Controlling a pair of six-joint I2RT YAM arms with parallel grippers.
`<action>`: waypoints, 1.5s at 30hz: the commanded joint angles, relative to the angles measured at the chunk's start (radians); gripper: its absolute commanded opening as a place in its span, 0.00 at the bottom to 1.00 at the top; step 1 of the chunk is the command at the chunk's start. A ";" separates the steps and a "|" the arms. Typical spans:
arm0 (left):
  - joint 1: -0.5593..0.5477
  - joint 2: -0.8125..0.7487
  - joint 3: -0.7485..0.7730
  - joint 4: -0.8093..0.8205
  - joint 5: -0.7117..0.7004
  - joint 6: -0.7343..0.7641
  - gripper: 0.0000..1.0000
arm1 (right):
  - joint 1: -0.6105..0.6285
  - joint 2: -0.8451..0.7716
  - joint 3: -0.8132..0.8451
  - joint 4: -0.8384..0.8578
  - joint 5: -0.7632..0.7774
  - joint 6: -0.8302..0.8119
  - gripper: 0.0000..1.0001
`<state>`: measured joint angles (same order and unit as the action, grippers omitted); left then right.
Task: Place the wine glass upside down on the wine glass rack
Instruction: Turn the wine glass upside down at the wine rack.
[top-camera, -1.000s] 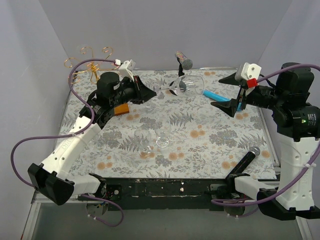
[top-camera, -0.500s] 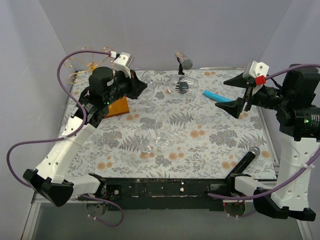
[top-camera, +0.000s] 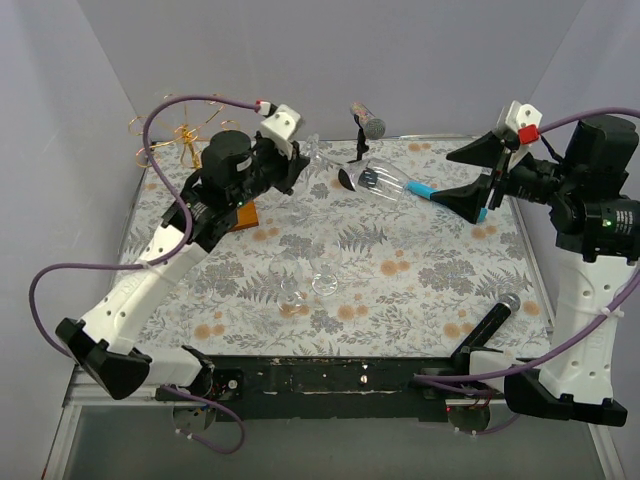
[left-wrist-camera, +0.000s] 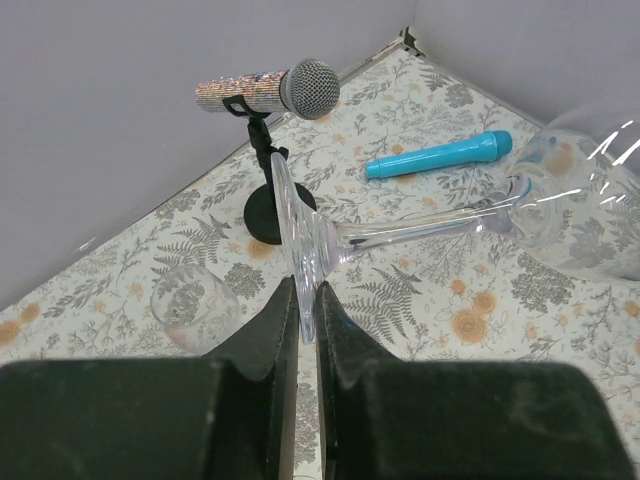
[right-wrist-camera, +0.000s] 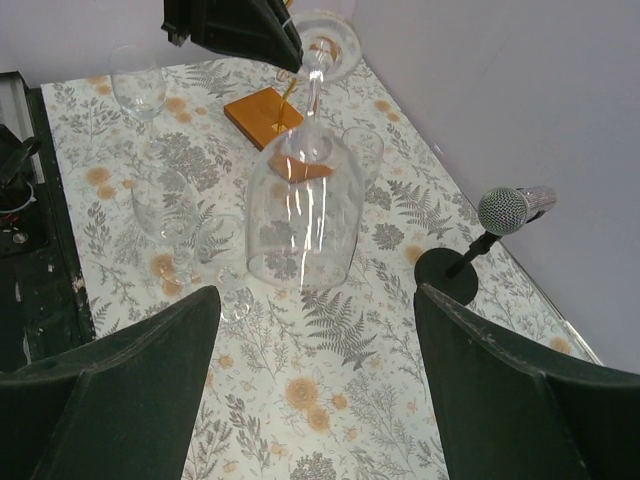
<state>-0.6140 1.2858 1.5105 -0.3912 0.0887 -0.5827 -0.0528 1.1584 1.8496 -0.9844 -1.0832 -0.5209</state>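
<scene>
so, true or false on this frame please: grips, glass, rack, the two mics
1. The left gripper is clamped on the foot of the wine glass. True.
2. The right gripper is shut on the bowl. False: its jaws stand wide open and the bowl is ahead of them, untouched.
3. The glass already hangs on the wine glass rack. False: it is held in the air roughly on its side, away from the rack.
4. A blue microphone lies flat on the table. True.
5. The silver microphone lies flat too. False: it is clipped in a black stand.
</scene>
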 joint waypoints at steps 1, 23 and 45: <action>-0.064 0.026 0.057 0.106 -0.105 0.121 0.00 | -0.004 0.037 -0.006 0.092 -0.033 0.077 0.86; -0.425 0.053 -0.160 0.495 -0.333 0.830 0.00 | 0.145 0.173 -0.135 0.214 -0.104 0.174 0.84; -0.303 -0.034 0.042 0.256 -0.681 0.980 0.00 | -0.108 0.064 -0.643 2.259 -0.494 1.755 0.81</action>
<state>-0.9489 1.2846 1.4220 -0.1215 -0.4999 0.4049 -0.1467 1.1824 1.3609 0.1349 -1.4403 0.3603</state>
